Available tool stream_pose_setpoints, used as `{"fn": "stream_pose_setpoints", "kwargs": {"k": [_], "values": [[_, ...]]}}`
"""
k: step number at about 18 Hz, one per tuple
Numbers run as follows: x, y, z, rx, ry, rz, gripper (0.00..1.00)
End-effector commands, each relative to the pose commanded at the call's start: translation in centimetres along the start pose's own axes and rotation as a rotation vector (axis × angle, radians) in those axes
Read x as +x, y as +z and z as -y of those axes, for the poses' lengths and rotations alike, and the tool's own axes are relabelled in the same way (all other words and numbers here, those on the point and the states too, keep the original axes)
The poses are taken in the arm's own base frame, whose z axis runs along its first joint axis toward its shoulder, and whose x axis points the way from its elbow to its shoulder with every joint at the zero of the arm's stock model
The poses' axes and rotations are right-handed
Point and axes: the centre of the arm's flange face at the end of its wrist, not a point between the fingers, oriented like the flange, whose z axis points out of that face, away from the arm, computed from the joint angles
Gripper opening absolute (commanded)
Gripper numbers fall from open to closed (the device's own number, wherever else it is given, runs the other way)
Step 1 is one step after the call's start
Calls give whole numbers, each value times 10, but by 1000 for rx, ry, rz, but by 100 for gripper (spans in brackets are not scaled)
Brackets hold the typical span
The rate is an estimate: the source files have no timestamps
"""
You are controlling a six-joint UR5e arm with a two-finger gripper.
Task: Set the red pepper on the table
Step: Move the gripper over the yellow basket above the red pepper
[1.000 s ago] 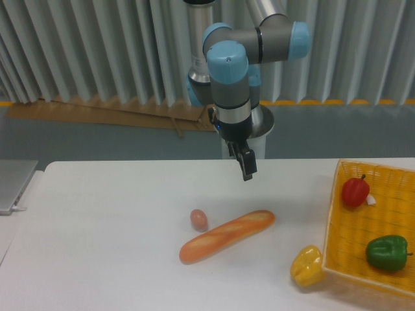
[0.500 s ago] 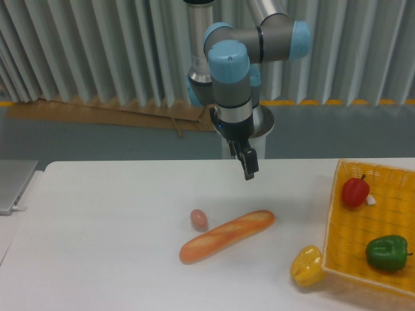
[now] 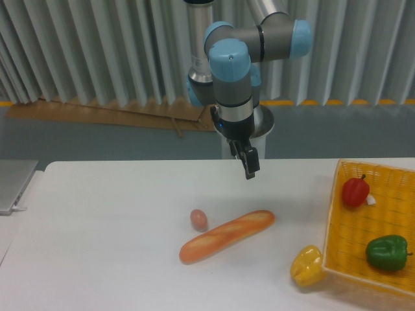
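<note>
The red pepper (image 3: 355,192) lies in the far left corner of the yellow woven basket (image 3: 395,228), at the right of the white table (image 3: 104,246). My gripper (image 3: 249,170) hangs above the middle back of the table, well to the left of the basket and apart from the pepper. Its fingers look closed together with nothing between them.
A green pepper (image 3: 387,252) lies in the basket near its front. A yellow pepper (image 3: 307,265) lies on the table against the basket's left side. A bread loaf (image 3: 227,235) and a small egg (image 3: 199,219) lie mid-table. A grey laptop edge (image 3: 13,184) is at far left.
The gripper has drifted slightly to the right, a few pixels. Nothing else has moved.
</note>
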Motion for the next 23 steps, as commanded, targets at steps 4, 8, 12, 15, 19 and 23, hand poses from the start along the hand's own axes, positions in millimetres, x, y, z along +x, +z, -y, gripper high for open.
{"fn": "stream_pose_setpoints", "kwargs": {"k": [4, 8, 12, 15, 19, 23], "values": [[-20, 1, -38, -1, -68, 2, 100], [-38, 1, -74, -5, -80, 12, 100], [-56, 10, -115, -2, 60, 5, 100], [-69, 20, -131, -2, 127, 10, 100], [-81, 33, -150, 0, 218, 3, 100], [-86, 39, -166, 19, 304, -3, 100]]}}
